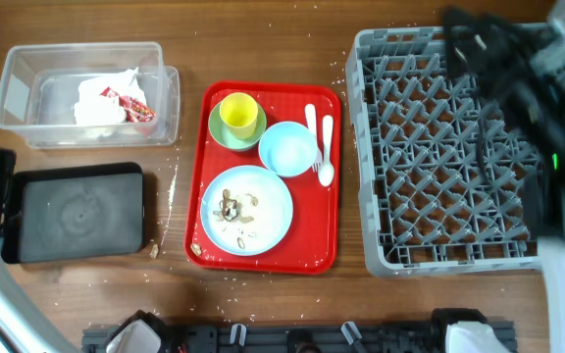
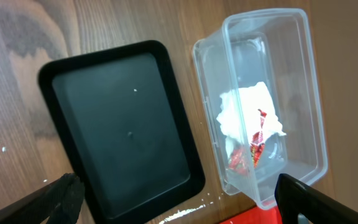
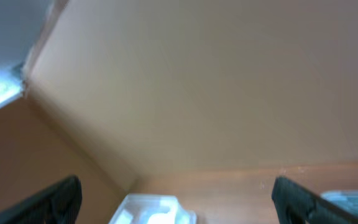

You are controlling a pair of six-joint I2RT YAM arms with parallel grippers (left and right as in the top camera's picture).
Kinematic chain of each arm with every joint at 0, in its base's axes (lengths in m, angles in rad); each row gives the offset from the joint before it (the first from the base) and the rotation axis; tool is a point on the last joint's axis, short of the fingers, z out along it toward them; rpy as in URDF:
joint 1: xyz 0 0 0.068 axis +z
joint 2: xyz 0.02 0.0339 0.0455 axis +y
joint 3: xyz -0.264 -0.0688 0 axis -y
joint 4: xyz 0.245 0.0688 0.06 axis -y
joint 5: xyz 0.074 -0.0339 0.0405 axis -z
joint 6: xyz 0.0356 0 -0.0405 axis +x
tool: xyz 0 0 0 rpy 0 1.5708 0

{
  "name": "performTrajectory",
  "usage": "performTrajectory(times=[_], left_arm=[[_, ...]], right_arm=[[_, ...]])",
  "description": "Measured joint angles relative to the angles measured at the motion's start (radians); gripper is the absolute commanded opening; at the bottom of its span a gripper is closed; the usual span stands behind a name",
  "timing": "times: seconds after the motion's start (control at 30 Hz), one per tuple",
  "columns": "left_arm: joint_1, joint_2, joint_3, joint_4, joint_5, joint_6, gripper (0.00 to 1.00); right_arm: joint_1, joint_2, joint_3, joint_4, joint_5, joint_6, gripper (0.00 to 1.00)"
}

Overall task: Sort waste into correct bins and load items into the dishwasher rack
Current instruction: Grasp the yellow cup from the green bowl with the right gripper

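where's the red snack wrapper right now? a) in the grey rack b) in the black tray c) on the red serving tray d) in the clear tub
d: the red snack wrapper lies on the white napkin inside the clear tub.

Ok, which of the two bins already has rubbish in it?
The clear plastic tub: a crumpled white napkin and a red wrapper lie inside it. The black tray next to it holds neither.
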Motion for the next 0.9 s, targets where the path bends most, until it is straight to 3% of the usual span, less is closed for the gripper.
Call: performTrajectory(times=[0.17,0.37,0.5,0.57,0.63,0.9], left_arm=[[0.000,0.001,0.000,0.003,-0.001,0.000,1.00],[0.000,0.001,0.000,0.003,-0.001,0.000,1.00],[0.000,0.001,0.000,0.004,-0.001,0.000,1.00],[0.000,0.001,0.000,0.004,-0.001,0.000,1.00],[0.000,0.001,0.000,0.004,-0.001,0.000,1.00],[0.000,0.001,0.000,0.003,-0.001,0.000,1.00]], right_arm=[[0.319,0.392,0.500,-0.396,0.034,-0.331,1.00],[0.698,0.679,0.589,-0.589,0.318,-0.628,1.00],[0.759,0.857,0.588,-0.544,0.338,-0.698,1.00],[0.757,0.913,0.589,-0.482,0.343,-0.705,0.87],[0.758,0.989,0.589,-0.454,0.414,-0.711,0.84],[0.760,1.130,0.588,-0.445,0.575,-0.731,0.48]])
